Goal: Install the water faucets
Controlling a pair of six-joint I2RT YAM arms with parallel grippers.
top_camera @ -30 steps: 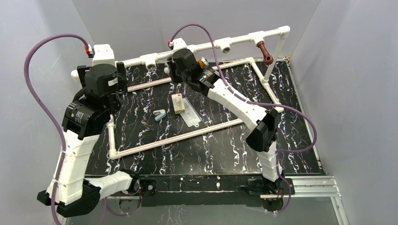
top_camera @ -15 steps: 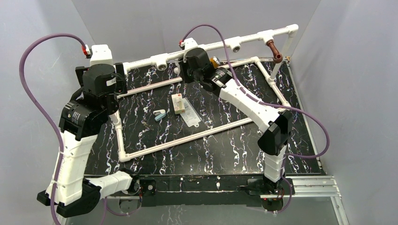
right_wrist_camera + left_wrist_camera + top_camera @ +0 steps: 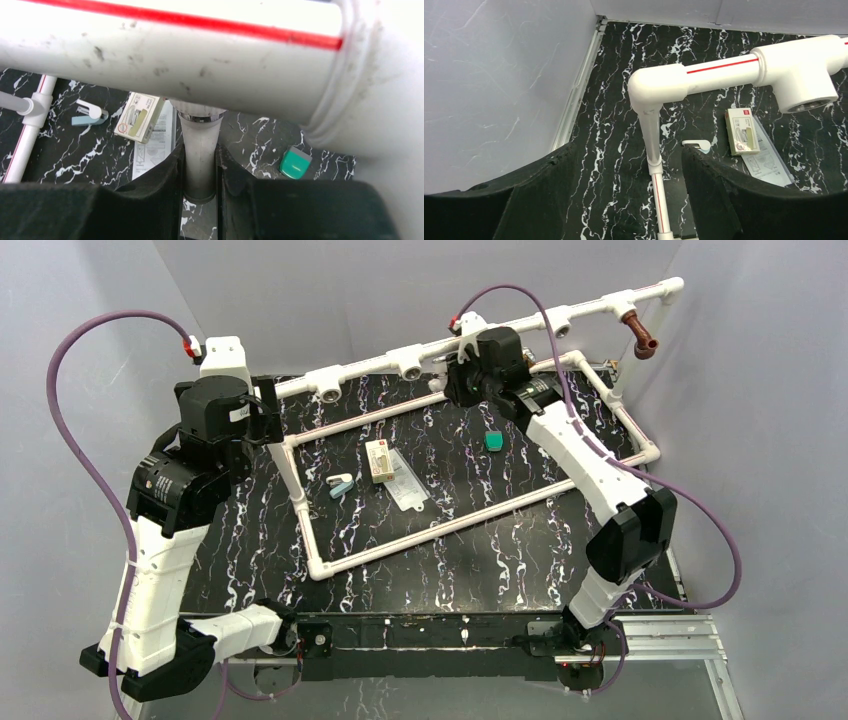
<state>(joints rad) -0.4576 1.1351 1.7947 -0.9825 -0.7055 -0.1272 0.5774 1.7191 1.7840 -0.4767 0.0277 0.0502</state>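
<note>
1. Top external: the reddish-brown faucet (image 3: 641, 337) is fitted at the far right end of the white pipe frame's (image 3: 365, 369) top rail. The right gripper (image 3: 455, 375) is at mid-rail and the left gripper (image 3: 268, 415) at the rail's left end.
2. Left wrist: the left jaws stand wide apart, either side of the frame's corner upright and touching nothing. An open T-fitting (image 3: 806, 87) lies to the right.
3. Right wrist: the right gripper (image 3: 199, 160) is clamped on a pale faucet stem (image 3: 200, 135) under the rail. The stem's long axis is square to the rail and runs back into the jaws. The right arm is nearer, so I judge any screwing-in turns about that axis.
</note>
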